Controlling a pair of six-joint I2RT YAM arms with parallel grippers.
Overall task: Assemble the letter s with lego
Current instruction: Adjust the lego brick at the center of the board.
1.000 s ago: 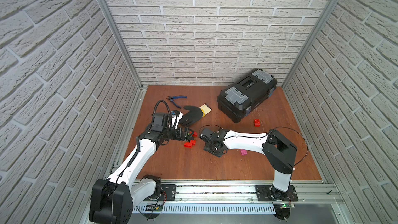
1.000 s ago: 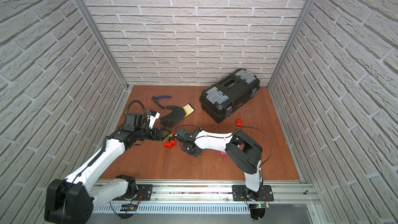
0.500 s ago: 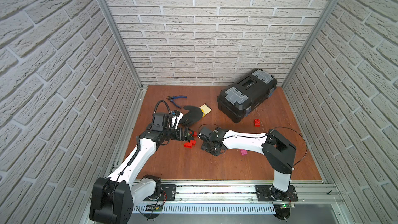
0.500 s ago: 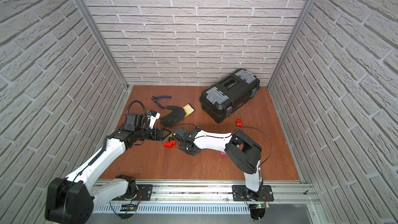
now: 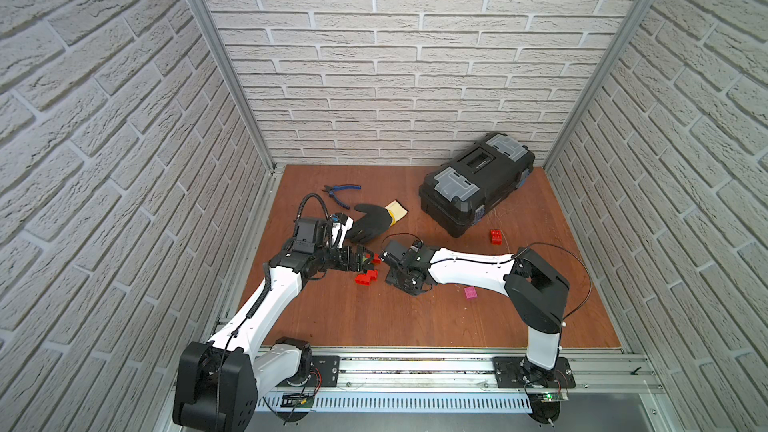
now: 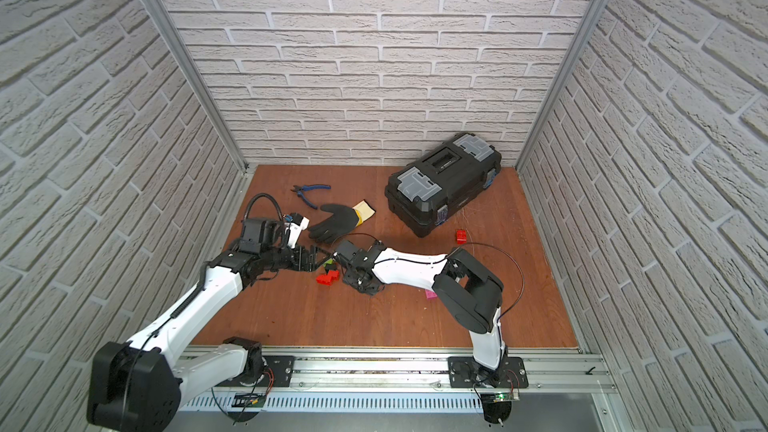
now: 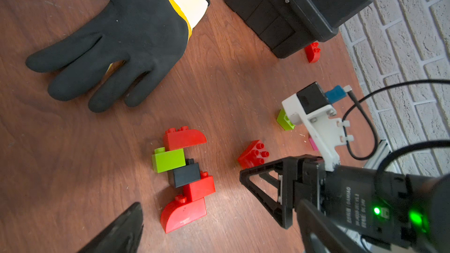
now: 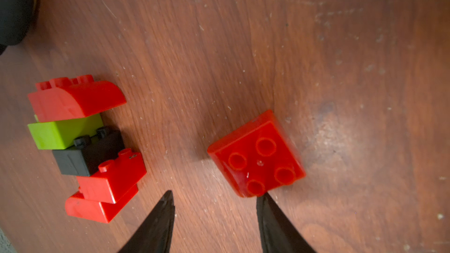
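Several joined lego bricks [image 7: 186, 176] lie flat on the wooden floor in a zigzag: red curved, lime green, black, red, red curved. In the top view the same lego assembly [image 5: 365, 278] lies between the two arms. My left gripper [image 7: 219, 234] hangs open and wide just short of its red curved end, holding nothing. A loose red four-stud brick [image 8: 255, 164] sits studs-up beside the assembly [image 8: 85, 147]. My right gripper [image 8: 216, 198] is open with bare floor between its fingers. One of its fingertips [image 8: 264, 200] touches that brick's corner.
A lime green brick [image 7: 285, 120] and a pink brick [image 5: 470, 292] lie near the right arm. Another red brick [image 5: 495, 236] lies by the black toolbox [image 5: 476, 184]. A black glove [image 5: 370, 222] and blue pliers [image 5: 340, 193] lie behind the left arm.
The right gripper has edged slightly toward the left arm and the bricks. The left arm has stayed where it was.
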